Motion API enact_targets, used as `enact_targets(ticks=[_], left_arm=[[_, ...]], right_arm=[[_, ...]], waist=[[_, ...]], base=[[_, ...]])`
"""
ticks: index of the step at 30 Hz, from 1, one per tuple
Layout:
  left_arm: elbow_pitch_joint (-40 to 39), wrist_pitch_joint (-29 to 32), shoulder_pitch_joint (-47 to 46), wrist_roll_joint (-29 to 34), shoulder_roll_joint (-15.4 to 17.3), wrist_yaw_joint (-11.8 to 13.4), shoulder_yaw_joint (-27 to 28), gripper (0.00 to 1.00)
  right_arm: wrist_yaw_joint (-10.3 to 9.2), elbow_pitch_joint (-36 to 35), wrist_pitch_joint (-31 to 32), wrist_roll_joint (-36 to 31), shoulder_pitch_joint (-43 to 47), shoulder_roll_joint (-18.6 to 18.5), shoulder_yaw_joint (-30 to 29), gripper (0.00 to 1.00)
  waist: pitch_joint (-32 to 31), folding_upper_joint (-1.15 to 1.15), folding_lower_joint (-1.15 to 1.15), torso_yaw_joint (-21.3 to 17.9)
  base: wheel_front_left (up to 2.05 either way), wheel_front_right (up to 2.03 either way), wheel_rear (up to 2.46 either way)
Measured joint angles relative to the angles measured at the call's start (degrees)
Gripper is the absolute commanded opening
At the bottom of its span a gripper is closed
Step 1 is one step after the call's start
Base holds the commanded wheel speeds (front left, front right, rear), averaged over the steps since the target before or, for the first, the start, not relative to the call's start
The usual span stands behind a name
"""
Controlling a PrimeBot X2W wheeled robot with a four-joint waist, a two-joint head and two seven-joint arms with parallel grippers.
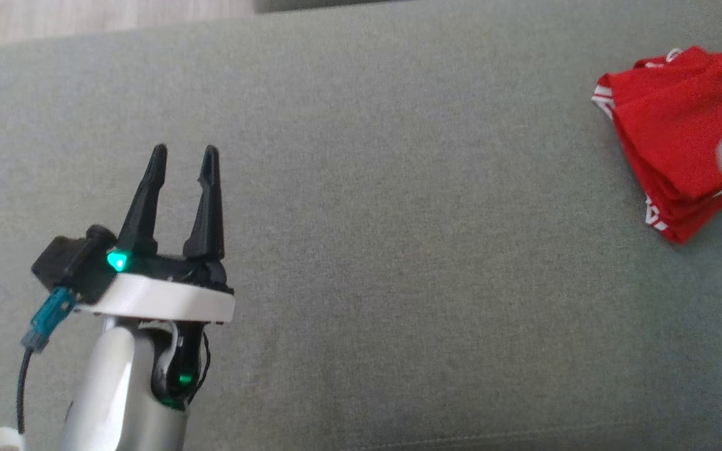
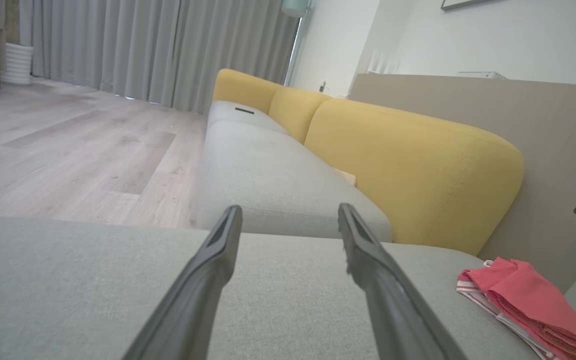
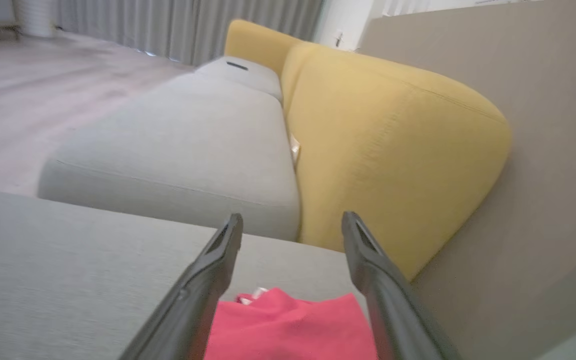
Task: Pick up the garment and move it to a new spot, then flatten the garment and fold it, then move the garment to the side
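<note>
One broad grey seat cushion (image 1: 398,250) spans the head view. The left wrist view adds a second grey cushion (image 2: 268,170) and three yellow back cushions (image 2: 408,165), from 12 to 2 o'clock. One folded red garment (image 1: 674,144) lies on the seat at 3 o'clock in the head view, beneath the right gripper (image 3: 292,220), whose fingers are spread and empty. The left gripper (image 1: 185,151), at 8 o'clock, is also spread, well apart from the garment.

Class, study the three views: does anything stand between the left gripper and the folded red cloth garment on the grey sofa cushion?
Nothing visible does. Only bare grey sofa cushion lies between the open left gripper and the folded red cloth garment. The open right gripper is above the garment's far right part, not in between.
</note>
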Motion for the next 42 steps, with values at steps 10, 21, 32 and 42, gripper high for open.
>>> enact_targets(ticks=[10,21,32,42], left_arm=[[-3.09,0.0,5.01,-0.01,0.02,1.29,1.26,1.0],[-2.86,0.0,12.8,-0.58,0.09,2.42,0.44,1.0],[-2.57,0.0,15.85,-0.54,0.13,4.33,0.2,1.0],[-2.91,0.0,15.83,-0.58,0.13,5.9,0.29,1.0]], right_arm=[[0.0,-10.37,-6.78,8.57,14.05,11.98,2.0,1.0],[0.0,-14.3,-14.55,10.33,30.5,18.25,-0.94,1.0],[0.0,-14.45,-16.67,14.7,34.55,18.94,1.57,1.0],[0.0,-14.45,-17.05,14.88,34.43,18.95,2.1,1.0]], waist=[[-6.58,0.0,0.0,1.39],[-10.85,0.0,0.0,2.78],[-11.59,0.0,0.0,2.86],[-11.42,0.0,0.0,2.64]], base=[[0.0,0.0,0.0],[0.0,0.0,0.0],[0.0,0.0,0.0],[0.0,0.0,0.0]])
